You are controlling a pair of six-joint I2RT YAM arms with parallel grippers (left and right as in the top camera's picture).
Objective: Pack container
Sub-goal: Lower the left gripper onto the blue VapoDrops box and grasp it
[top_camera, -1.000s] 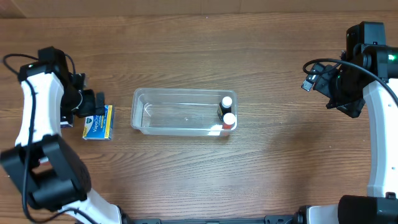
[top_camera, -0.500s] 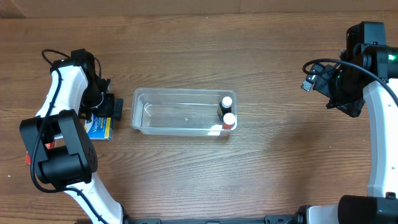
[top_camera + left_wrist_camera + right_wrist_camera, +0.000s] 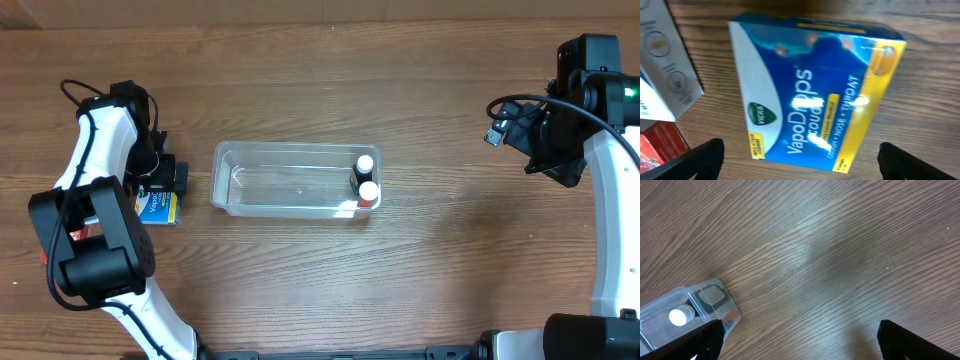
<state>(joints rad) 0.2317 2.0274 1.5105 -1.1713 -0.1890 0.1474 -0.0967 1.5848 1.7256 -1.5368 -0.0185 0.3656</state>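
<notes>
- Right, early days in this packing job: the container (image 3: 285, 186) sits in the middle of the table (image 3: 440, 260), well clear of both arms.
- Inside it so far, just a pair of white-capped bottles (image 3: 365, 163), standing side by side at the tub's right end. The rest of the floor is bare, so my judgement is that most of the packing is yet to come.
- Over on the left, the blue and yellow VapoDrops box (image 3: 810, 95) lies flat on the wood, outside the tub and just beyond its left end.
- And the left gripper (image 3: 800, 162) hangs right above that box, fingers spread wide either side of it, gripping nothing. That box looks like the next item to go in.
- Beside the box in the left wrist view there's a white carton (image 3: 667, 60) and something red (image 3: 657, 147). These may be more to pack, though I can't tell.
- Far right, the right gripper (image 3: 800, 342) hovers over bare table with its fingers wide apart and empty; only the tub's corner shows in its camera.
- As for the container itself: clear plastic, shallow, rectangular with rounded corners and a raised rim, the wood grain showing straight through the bottom. It sits level, long side running left to right.
</notes>
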